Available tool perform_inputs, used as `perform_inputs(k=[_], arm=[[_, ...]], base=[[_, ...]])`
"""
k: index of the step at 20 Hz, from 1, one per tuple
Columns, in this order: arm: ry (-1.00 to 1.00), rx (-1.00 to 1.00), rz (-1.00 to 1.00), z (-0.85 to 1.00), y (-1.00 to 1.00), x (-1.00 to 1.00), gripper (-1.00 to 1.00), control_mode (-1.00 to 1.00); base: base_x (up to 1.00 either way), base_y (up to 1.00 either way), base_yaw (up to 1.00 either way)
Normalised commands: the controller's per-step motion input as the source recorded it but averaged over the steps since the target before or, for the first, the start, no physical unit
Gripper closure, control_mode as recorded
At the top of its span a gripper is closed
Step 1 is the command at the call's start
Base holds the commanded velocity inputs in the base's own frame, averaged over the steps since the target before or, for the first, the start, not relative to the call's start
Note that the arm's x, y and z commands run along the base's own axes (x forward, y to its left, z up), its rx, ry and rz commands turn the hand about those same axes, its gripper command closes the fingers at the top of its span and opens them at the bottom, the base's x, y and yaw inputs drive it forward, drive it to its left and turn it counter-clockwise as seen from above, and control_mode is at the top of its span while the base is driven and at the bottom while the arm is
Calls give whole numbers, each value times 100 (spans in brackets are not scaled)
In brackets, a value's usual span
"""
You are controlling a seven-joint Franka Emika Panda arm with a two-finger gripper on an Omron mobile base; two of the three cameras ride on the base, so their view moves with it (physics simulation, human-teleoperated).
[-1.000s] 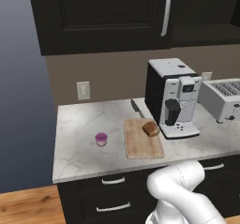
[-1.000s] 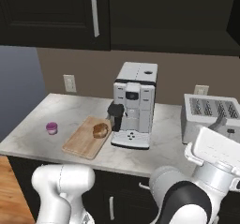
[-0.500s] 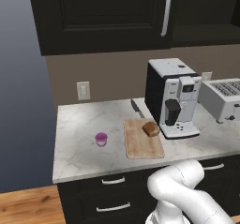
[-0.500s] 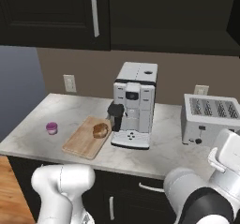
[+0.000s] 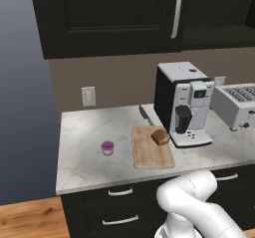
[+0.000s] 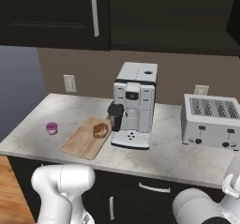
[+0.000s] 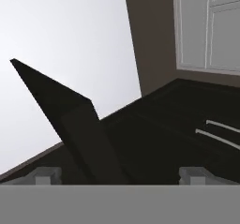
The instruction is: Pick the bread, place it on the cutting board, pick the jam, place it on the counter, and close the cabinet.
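The bread, a small brown loaf, lies on the far end of the light wooden cutting board, beside the coffee machine. Left of the board, the small purple jam stands on the marble counter. Above hangs the black cabinet with its long silver handle. In the hand view my gripper is open, its fingertips wide apart with nothing between them. It faces a dark panel seen edge-on, far from the counter's things.
A white coffee machine and a silver toaster stand to the right of the board. A knife lies behind it. Black drawers with silver handles run below the counter. My arm's elbow sits low in front.
In the right base view the white end of my arm has swung right and down, nearly off the frame's edge. Bread, jam and board have stayed put.
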Motion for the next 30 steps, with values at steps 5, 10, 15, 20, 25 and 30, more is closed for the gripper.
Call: perform_inputs(k=[5, 10, 15, 20, 25, 30], arm=[[-4, 0, 0, -15, -9, -34, -100, -100], [0, 0, 2, 0, -23, -1, -100, -100], [0, 0, 7, 0, -38, 0, -100, -100], [-2, 0, 7, 0, -36, -11, -100, -100], [-8, 0, 5, 0, -20, -5, -100, -100], [-17, 0, 4, 0, -2, 0, -100, -100]], base=[[0, 0, 0], [0, 0, 0], [0, 0, 0], [0, 0, 0], [0, 0, 0], [0, 0, 0]])
